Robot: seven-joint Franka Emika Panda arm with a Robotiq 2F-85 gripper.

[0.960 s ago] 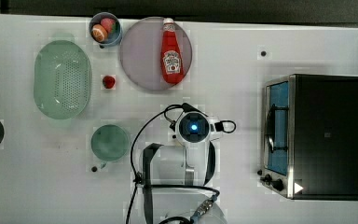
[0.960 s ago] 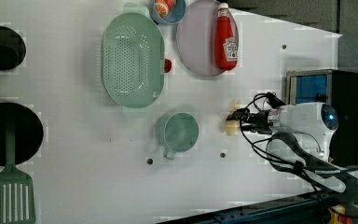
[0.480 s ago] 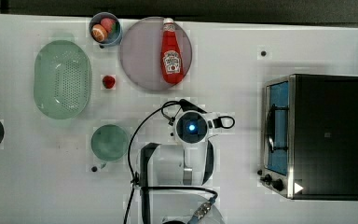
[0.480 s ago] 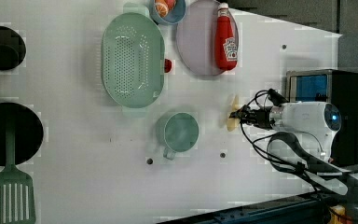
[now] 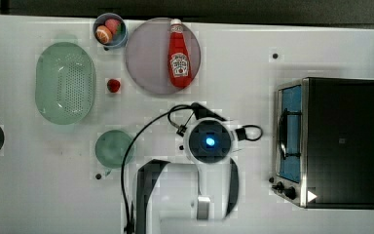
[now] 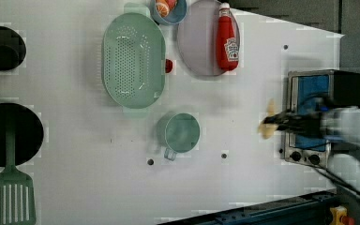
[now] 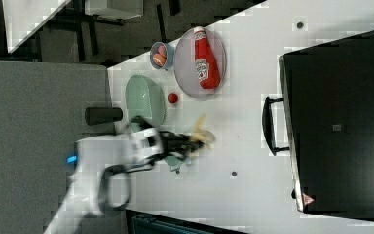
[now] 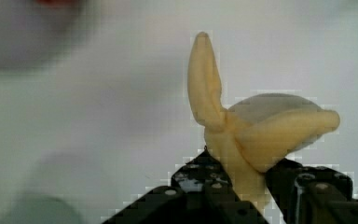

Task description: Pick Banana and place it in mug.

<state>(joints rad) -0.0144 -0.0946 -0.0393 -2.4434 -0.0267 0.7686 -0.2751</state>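
The gripper (image 8: 242, 186) was clamped on the banana (image 8: 242, 126), holding it up off the table so it could go over to the mug (image 6: 180, 132).

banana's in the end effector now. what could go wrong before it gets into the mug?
1. The end effector pinches the banana only at its stem end, and the lobes splay out past the fingers; it may twist or slip in transit.
2. The mug has a small mouth, so the splayed lobes may catch its rim.
3. The colander sits close to the mug; an overshoot may drop the banana there.
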